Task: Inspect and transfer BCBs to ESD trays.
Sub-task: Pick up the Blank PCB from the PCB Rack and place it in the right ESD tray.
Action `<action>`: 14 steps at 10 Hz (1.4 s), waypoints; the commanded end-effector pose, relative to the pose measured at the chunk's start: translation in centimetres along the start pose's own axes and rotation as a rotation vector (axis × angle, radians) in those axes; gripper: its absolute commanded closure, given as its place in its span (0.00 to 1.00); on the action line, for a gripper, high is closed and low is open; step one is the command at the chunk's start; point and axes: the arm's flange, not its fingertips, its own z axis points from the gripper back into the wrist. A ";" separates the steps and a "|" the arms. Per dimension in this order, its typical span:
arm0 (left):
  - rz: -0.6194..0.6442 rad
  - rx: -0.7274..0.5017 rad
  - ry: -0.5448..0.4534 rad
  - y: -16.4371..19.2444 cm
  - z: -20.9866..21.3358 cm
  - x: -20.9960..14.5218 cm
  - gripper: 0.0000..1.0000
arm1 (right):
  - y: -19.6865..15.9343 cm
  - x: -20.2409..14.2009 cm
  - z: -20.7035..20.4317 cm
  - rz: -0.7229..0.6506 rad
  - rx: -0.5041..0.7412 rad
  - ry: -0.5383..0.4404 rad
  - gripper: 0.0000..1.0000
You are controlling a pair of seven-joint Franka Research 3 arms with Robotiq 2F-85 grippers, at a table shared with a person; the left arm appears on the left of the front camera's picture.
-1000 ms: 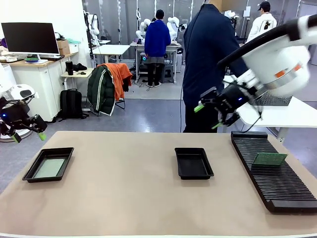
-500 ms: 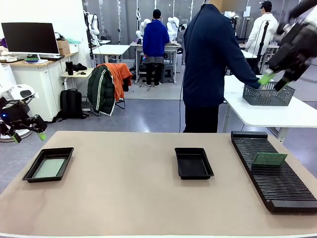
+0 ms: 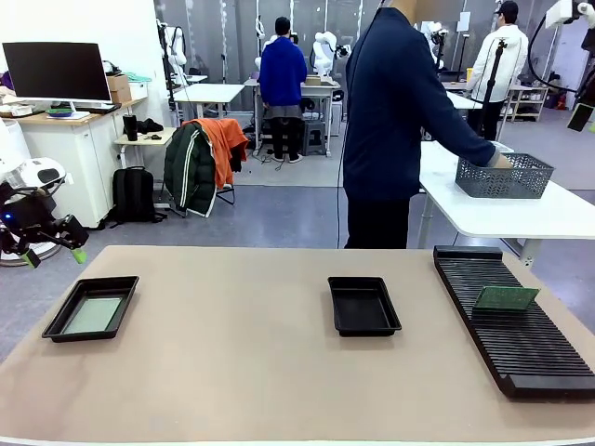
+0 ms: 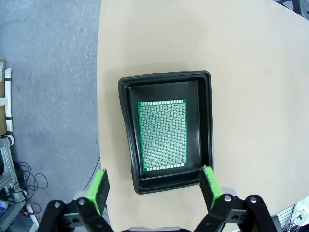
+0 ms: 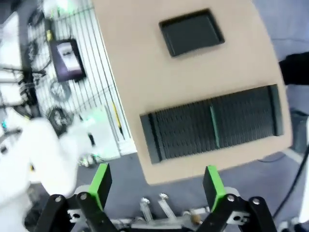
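Front view puts one green board [image 3: 506, 297] leaning in the slots of the long ribbed rack [image 3: 521, 358] at the right side of the counter [image 3: 232, 372]. In the right wrist view it reads as a thin green line across the rack, so its long axis runs along a slot, crosswise to the rack's length. The empty tray [image 3: 363, 307] sits near mid-counter, left of the rack and apart from it, with bare surface between. A second board [image 4: 162, 135] lies flat in the left tray [image 4: 126, 145], long axis along the tray's.

The right pincer [image 5: 157, 186] is released, fingers spread wide. It hangs high, off the counter's edge beside the rack, so the leaning board lies ahead of it and well below. That arm is the nearer one. The left pincer [image 4: 154, 188], likewise spread and holding nothing, hovers above the filled tray near the counter's left edge.

The next pick looks to be the right arm's, fingers closing across the board's flat faces. Room above the rack is open, and a person [image 3: 390, 121] stands beyond the far edge.
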 end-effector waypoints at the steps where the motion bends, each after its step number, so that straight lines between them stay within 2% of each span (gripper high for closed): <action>1: 0.006 0.000 -0.005 0.1 -0.1 0.0 0.00 | -0.4 -1.4 0.6 0.131 -0.090 0.061 0.00; 4: 0.006 0.000 -0.005 0.1 -0.1 0.0 0.00 | -0.8 -2.7 0.7 0.207 -0.149 0.061 0.00; 5: 0.006 0.000 -0.005 0.1 -0.1 0.0 0.00 | -1.0 -3.0 0.6 0.226 -0.192 0.033 0.00; 6: 0.006 0.000 -0.005 0.1 -0.1 0.0 0.00 | -1.3 -3.3 0.3 0.226 -0.194 0.036 0.00; 7: 0.006 0.000 -0.005 0.1 -0.1 0.0 0.00 | -1.6 -3.5 0.1 0.234 -0.256 0.029 0.00; 9: 0.006 0.000 -0.005 0.1 -0.1 0.0 0.00 | -2.2 -3.3 -0.4 0.253 -0.267 0.041 0.00; 10: 0.006 0.000 -0.005 0.1 -0.1 0.0 0.00 | -2.4 -2.9 -0.2 0.229 -0.297 0.016 0.00; 11: 0.006 0.000 -0.005 0.1 -0.1 0.0 0.00 | -2.4 -2.9 0.8 0.223 -0.252 0.047 0.00; 14: 0.006 0.000 -0.005 0.1 -0.1 0.0 0.00 | -2.4 -2.9 0.8 0.223 -0.252 0.047 0.00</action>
